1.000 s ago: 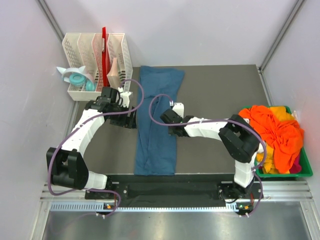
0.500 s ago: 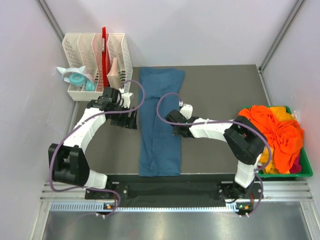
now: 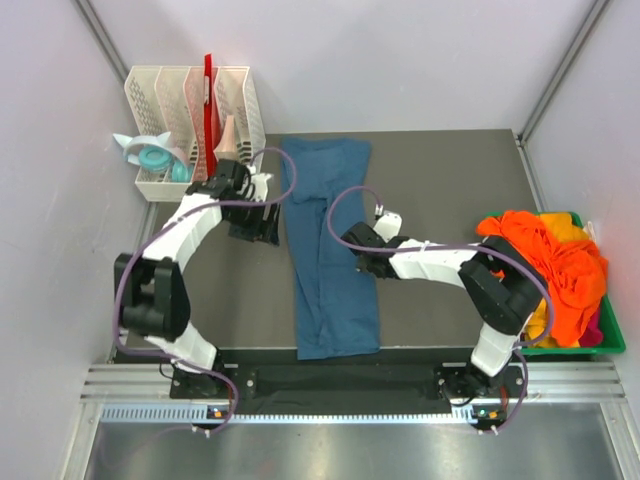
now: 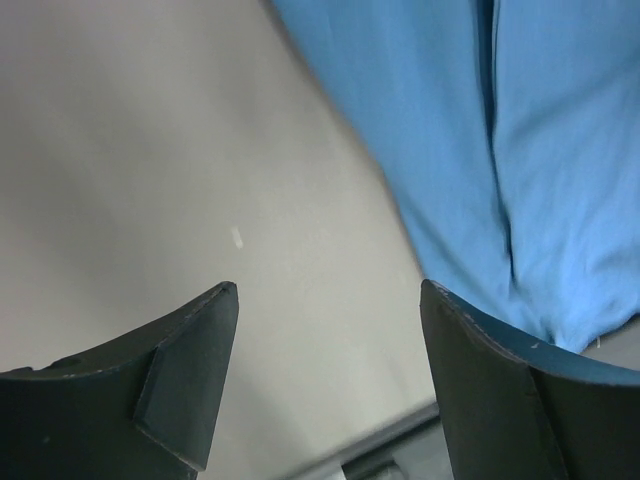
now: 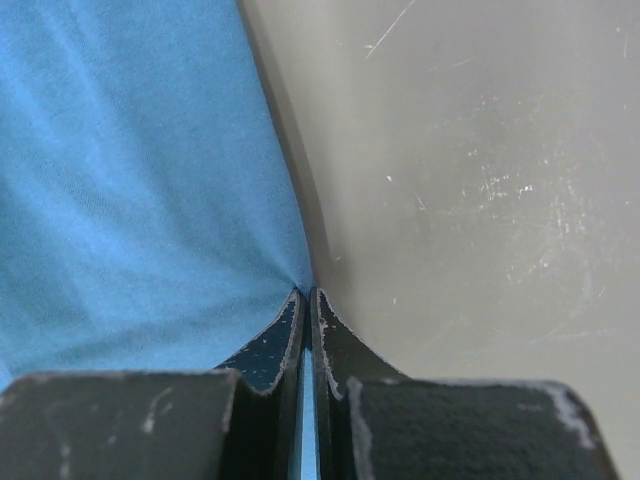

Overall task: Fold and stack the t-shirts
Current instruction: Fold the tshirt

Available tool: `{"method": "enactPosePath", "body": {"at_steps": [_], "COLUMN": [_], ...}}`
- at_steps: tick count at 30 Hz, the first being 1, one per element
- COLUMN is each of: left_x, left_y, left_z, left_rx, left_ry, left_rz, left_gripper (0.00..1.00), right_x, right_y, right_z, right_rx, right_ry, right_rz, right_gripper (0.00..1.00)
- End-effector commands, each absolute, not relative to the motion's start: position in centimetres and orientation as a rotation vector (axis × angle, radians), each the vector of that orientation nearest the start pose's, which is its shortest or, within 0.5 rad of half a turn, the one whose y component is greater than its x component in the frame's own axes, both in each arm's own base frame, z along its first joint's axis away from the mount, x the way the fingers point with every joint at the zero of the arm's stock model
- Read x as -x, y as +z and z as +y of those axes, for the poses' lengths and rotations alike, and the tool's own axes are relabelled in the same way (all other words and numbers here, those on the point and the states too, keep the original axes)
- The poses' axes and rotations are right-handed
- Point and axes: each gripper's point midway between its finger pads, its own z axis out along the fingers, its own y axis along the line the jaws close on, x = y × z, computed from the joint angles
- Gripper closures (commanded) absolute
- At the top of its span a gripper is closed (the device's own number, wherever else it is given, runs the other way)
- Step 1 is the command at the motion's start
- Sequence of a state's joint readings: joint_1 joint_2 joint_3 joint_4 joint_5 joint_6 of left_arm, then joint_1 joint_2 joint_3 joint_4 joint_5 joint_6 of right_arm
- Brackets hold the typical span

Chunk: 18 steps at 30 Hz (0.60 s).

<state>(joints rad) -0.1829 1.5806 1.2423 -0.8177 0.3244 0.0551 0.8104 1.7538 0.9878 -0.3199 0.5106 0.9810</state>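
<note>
Right gripper (image 5: 308,295) is clamped hard, jaws pressed together on the right-hand edge of the teal t-shirt (image 3: 330,250), and the wrist view shows a thin sliver of blue cloth pinched between the fingertips. A second ago that gripper sat further left, and the shirt ran almost straight down the table (image 3: 440,180). Now the near hem has swung over to the right and the long folded strip lies on a slant, its far end still up by the back edge. The right gripper has travelled right with the cloth. Over on the other side, the left gripper (image 3: 264,230) hangs wide open with nothing in it. It is above bare tabletop just beside the shirt's left edge, and the blue fabric fills the upper right of its wrist view. That arm has shifted too, its elbow drawn in and the gripper a touch further back than before. Off to the right, the orange t-shirts (image 3: 545,265) are heaped in the green bin (image 3: 612,342), well apart from the action, with scraps of yellow and magenta poking out low in the pile. The white rack (image 3: 190,100) stands at the back left corner.
</note>
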Motion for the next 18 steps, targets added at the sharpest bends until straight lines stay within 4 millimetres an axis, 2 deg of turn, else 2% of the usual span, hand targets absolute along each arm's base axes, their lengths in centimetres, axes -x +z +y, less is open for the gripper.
{"method": "enactPosePath", "body": {"at_steps": [1,2,5,9,14,15,16,17,18], "left_x": [-37.7,-39.4,-40.8,-40.5,-38.7,-38.5,-38.2,-37.8,-37.4], "left_y": [13.0,13.0,13.4,13.3,12.5,12.6,12.7,13.2,13.6], "left_z": [-13.0,-13.4,-14.1,-14.7,-14.2,-14.2,-14.2,-14.1,-14.3], "left_rx": [-0.447,-0.449,-0.423,-0.424,-0.455,-0.474,-0.483,-0.493,-0.516], "left_ry": [-0.463,-0.466,-0.501,-0.522,-0.507,-0.510,-0.513,-0.516,-0.533], "left_rz": [2.597,2.598,2.602,2.581,2.608,2.600,2.597,2.583,2.574], "left_gripper": [0.23,0.24,0.26,0.25,0.25,0.25,0.25,0.25,0.24], "right_x": [-25.8,-25.8,-25.4,-24.9,-25.5,-26.2,-26.9,-27.7,-28.9], "right_y": [-1.6,-1.5,-1.5,-1.5,-1.5,-0.9,-0.4,0.5,2.5], "right_z": [16.5,16.2,14.8,13.5,13.9,14.6,15.5,16.8,17.9], "right_rx": [-0.356,-0.369,-0.433,-0.488,-0.486,-0.444,-0.414,-0.381,-0.352], "right_ry": [-0.267,-0.269,-0.274,-0.264,-0.277,-0.244,-0.201,-0.136,-0.075], "right_rz": [2.576,2.578,2.579,2.581,2.584,2.580,2.565,2.528,2.479], "right_gripper": [1.00,1.00,1.00,1.00,1.00,0.96,0.86,0.76,0.59]}}
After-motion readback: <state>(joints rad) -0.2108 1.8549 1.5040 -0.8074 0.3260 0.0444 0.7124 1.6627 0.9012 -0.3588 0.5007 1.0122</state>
